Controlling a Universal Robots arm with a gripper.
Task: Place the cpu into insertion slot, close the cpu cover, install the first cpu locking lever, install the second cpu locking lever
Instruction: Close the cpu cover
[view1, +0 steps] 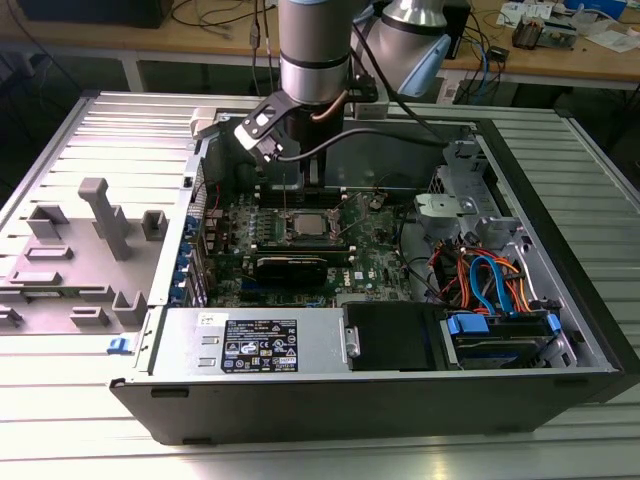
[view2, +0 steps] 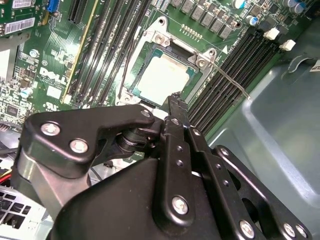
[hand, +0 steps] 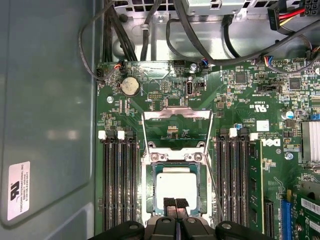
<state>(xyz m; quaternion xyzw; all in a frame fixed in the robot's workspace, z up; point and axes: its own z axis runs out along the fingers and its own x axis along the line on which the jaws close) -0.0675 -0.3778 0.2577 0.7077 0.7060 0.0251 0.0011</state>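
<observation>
Above the cpu the way down is open, apart from the gripper, which hangs over its edge with fingers pressed together. Low memory slots flank the socket on both sides. The opened cover and a slanting lever stand just beside it. A black card lies on the socket's near side. Cables crowd the exterior view's right.

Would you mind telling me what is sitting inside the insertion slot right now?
The cpu lies inside the insertion slot, silver top up. The gripper covers one edge of it, and the chip itself hides the slot's floor.
</observation>
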